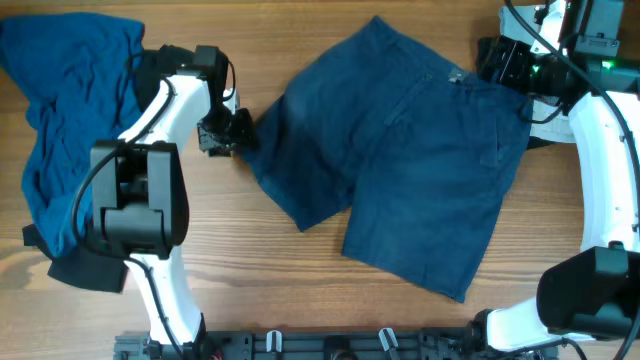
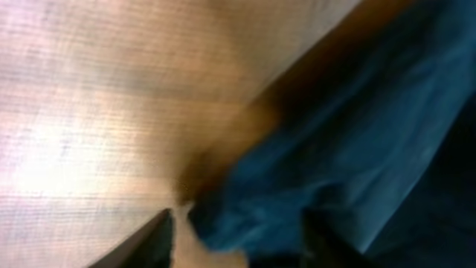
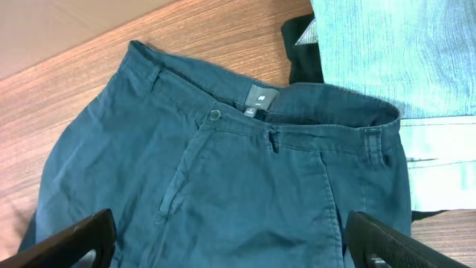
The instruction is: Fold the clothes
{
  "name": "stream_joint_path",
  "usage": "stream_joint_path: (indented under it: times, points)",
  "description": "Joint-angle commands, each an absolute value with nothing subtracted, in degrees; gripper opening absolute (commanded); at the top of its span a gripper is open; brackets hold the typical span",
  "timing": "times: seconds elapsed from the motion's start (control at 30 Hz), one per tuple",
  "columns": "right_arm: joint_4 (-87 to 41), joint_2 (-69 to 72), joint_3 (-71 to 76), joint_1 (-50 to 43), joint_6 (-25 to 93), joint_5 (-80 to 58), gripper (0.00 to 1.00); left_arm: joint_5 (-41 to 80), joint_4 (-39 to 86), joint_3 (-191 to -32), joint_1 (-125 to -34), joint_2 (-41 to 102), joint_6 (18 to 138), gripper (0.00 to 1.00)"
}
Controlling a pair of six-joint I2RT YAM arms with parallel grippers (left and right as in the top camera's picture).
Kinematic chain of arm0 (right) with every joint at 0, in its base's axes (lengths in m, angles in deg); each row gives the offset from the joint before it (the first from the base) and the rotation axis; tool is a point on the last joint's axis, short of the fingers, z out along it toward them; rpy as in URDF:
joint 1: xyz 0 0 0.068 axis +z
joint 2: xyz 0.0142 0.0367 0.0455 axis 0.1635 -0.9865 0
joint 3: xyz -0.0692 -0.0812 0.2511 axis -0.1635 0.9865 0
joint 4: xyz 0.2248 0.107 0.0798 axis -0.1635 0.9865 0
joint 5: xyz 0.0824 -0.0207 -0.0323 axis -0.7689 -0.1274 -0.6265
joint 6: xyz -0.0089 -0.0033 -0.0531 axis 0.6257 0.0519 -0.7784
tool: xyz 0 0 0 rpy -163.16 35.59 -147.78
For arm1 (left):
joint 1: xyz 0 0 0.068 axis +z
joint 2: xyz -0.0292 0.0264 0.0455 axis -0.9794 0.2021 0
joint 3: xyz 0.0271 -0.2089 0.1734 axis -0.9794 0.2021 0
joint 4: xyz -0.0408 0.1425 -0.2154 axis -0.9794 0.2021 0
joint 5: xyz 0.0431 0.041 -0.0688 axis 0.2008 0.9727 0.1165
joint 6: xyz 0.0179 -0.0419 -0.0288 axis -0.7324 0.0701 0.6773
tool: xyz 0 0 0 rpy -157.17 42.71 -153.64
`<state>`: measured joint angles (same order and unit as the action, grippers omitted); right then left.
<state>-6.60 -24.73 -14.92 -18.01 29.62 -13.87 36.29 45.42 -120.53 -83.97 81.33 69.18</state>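
Note:
The dark navy shorts (image 1: 410, 160) lie spread flat in the middle of the table, waistband to the upper right. My left gripper (image 1: 238, 132) is at the hem of their left leg. In the blurred left wrist view its fingers (image 2: 238, 227) are apart with the hem of the shorts (image 2: 297, 193) between them. My right gripper (image 1: 495, 62) hovers over the waistband end. In the right wrist view it (image 3: 238, 234) is wide open above the shorts (image 3: 245, 179), whose button and label show.
A brighter blue garment (image 1: 60, 120) lies heaped at the far left with a black piece (image 1: 85, 268) under its lower end. In the right wrist view a pale faded-blue denim piece (image 3: 401, 52) and a black piece (image 3: 301, 56) lie beyond the waistband.

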Motion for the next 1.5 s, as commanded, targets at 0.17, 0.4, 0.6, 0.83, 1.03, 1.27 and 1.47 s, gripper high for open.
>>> stream_joint_path:
  times: [0.17,0.4,0.6,0.83,1.03,1.27,1.47]
  points:
    - [-6.6,-23.8,-15.7,-17.8,28.8,-14.8,0.99,34.6,41.4,-120.3,-84.5,82.9,68.8,0.04]
    - [-6.6,-23.8,-15.7,-17.8,27.8,-14.6,0.99,34.8,45.0,-120.2,-85.1,82.9,58.5,0.49]
    - [-5.7,-23.8,-15.7,-17.8,27.4,-14.6,0.99,35.0,41.5,-120.1,-85.2,85.6,58.3,0.51]
    - [-5.7,-23.8,-15.7,-17.8,27.4,-14.6,0.99,35.3,40.6,-120.1,-85.2,88.1,59.0,0.04]
    - [-5.5,-23.9,-15.7,-17.5,27.5,-14.7,0.97,46.6,32.0,-124.4,-80.4,88.1,69.4,0.04]
    - [-5.4,-24.2,-15.7,-14.3,27.5,-14.6,0.97,46.3,14.3,-129.8,-73.7,88.1,72.1,0.04]
    - [-5.5,-24.2,-15.7,-13.6,27.4,-14.6,0.97,29.6,32.0,-130.5,-75.8,88.1,59.7,0.5]
